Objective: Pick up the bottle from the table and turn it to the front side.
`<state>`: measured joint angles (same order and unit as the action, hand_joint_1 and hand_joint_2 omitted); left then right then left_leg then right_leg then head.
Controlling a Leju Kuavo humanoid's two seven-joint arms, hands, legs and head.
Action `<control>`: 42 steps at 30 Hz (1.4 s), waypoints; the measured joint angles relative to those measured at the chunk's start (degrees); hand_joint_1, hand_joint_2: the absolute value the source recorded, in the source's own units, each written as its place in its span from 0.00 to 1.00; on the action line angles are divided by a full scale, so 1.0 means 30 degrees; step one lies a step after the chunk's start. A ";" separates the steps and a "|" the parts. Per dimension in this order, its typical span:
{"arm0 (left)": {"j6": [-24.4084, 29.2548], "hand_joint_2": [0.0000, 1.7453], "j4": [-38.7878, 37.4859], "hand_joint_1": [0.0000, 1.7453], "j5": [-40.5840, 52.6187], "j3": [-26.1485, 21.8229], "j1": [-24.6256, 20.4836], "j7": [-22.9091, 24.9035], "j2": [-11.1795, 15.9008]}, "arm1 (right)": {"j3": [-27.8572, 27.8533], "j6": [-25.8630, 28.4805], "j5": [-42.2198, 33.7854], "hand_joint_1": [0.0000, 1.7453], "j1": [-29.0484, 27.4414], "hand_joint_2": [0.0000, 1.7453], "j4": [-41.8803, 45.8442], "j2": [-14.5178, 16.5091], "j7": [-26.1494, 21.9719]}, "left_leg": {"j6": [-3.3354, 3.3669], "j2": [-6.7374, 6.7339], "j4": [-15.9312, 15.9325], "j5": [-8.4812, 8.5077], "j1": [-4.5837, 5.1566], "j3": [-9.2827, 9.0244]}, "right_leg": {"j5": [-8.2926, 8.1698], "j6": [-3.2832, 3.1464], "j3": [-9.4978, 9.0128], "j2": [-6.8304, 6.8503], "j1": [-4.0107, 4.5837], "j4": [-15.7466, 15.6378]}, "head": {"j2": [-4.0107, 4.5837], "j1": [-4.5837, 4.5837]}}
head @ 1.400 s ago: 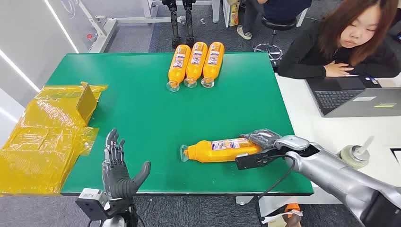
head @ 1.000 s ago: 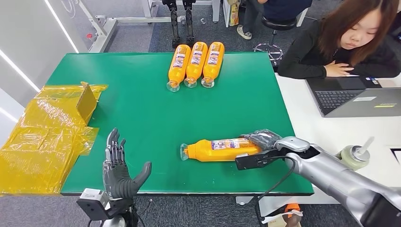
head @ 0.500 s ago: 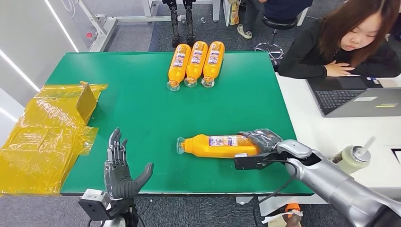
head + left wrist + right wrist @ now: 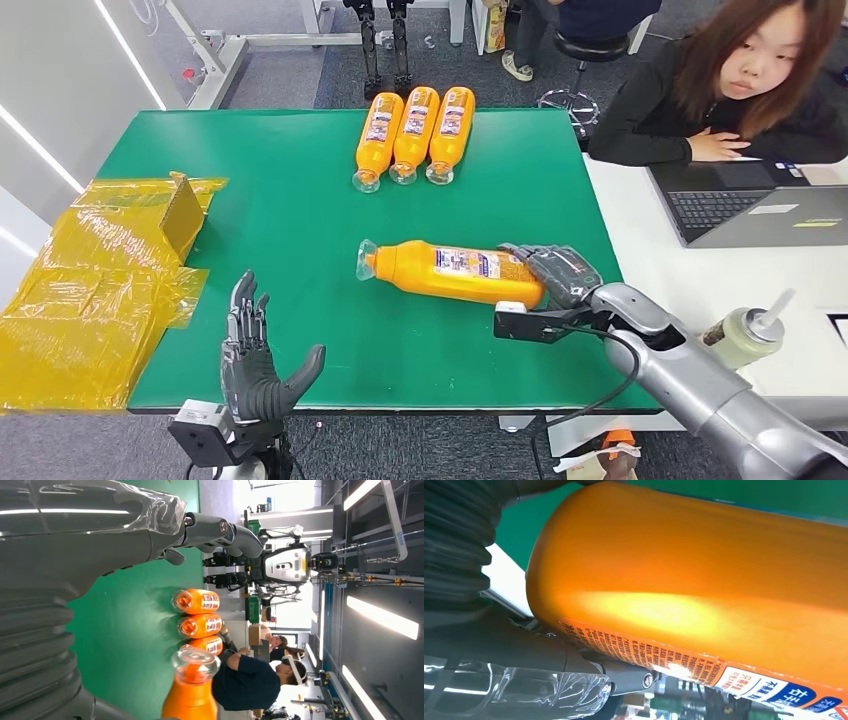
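Observation:
An orange bottle (image 4: 450,270) with a white label lies sideways over the green table (image 4: 280,240), its clear cap end pointing left, lifted off the surface. My right hand (image 4: 560,275) grips its base end. The right wrist view has the bottle's orange body (image 4: 704,580) and printed label close up. My left hand (image 4: 250,360) stands open at the table's near edge, fingers up, holding nothing. From the left wrist view the held bottle's cap (image 4: 196,664) faces the camera past my left hand's fingers (image 4: 220,530).
Three more orange bottles (image 4: 413,135) lie side by side at the table's far edge. Crumpled yellow plastic wrap (image 4: 100,290) covers the left side. A person (image 4: 740,90) sits at the white desk on the right with a laptop (image 4: 760,210). A capped cup (image 4: 745,335) stands near my right arm.
My right hand has raised the bottle off the table and carried it up and to the left, cap end tilting further away. The left hand has stayed put.

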<state>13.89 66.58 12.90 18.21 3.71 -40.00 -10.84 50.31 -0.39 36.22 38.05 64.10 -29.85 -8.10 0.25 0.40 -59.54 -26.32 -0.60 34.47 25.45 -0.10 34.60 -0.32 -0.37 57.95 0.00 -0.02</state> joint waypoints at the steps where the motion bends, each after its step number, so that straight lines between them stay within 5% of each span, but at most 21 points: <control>1: 0.0020 1.00 0.0000 0.00 0.0029 -0.0004 0.0018 0.0011 0.0000 | -0.0233 0.0157 0.0135 1.00 -0.0139 1.00 0.0056 0.0115 -0.0082 | 0.0000 0.0002 0.0000 0.0000 0.0000 0.0000 | 0.0000 0.0000 0.0001 0.0001 0.0000 0.0000 | 0.0000 0.0000; 7: -0.0025 1.00 0.0015 0.00 -0.0122 -0.0035 0.0239 0.0084 0.0000 | -0.1676 0.1478 0.0617 1.00 -0.1825 1.00 0.0846 0.0535 -0.0537 | 0.0000 0.0050 0.0004 -0.0001 -0.0001 0.0011 | 0.0015 0.0008 0.0003 0.0035 0.0001 -0.0002 | 0.0000 0.0000; 16: -0.2379 1.00 -0.0299 0.00 -0.2871 -0.0940 0.0122 0.0563 -0.0324 | -0.4316 0.2888 0.2153 1.00 -0.5564 1.00 0.2681 0.2009 -0.0983 | 0.0000 0.0062 0.0016 -0.0003 -0.0001 0.0023 | 0.0028 0.0017 0.0015 0.0038 -0.0001 -0.0002 | 0.0000 0.0000; 27: -0.3590 1.00 -0.0803 0.00 -0.4027 -0.1419 -0.0109 0.0752 -0.0495 | -0.5402 0.3000 0.2818 1.00 -0.6590 1.00 0.3417 0.2875 -0.1364 | -0.0001 0.0056 0.0015 -0.0001 0.0000 0.0019 | 0.0025 0.0014 0.0013 0.0033 -0.0002 0.0000 | 0.0000 0.0000; 32: -0.5628 1.00 -0.1716 0.00 -0.5993 -0.1727 -0.0676 0.1189 -0.0776 | -0.6143 0.2980 0.3369 1.00 -0.7130 1.00 0.4105 0.4710 -0.1348 | -0.0002 0.0048 0.0021 0.0000 -0.0003 0.0016 | 0.0028 0.0014 0.0016 0.0030 0.0000 0.0001 | 0.0000 -0.0002; 42: -0.6615 1.00 -0.1749 0.00 -0.7031 -0.1727 -0.0694 0.1495 -0.0780 | -0.6263 0.2949 0.3781 1.00 -0.7582 1.00 0.4193 0.5987 -0.1550 | -0.0002 0.0047 0.0022 -0.0001 -0.0002 0.0017 | 0.0028 0.0013 0.0018 0.0029 0.0000 0.0000 | 0.0000 0.0000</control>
<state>-5.96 61.33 -8.20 13.03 1.63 -35.52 -13.18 31.52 8.46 47.56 15.31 76.67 -11.89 -12.75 0.25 0.55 -59.47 -26.32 -0.61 34.52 25.53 -0.06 34.65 -0.24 -0.37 57.95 0.00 -0.02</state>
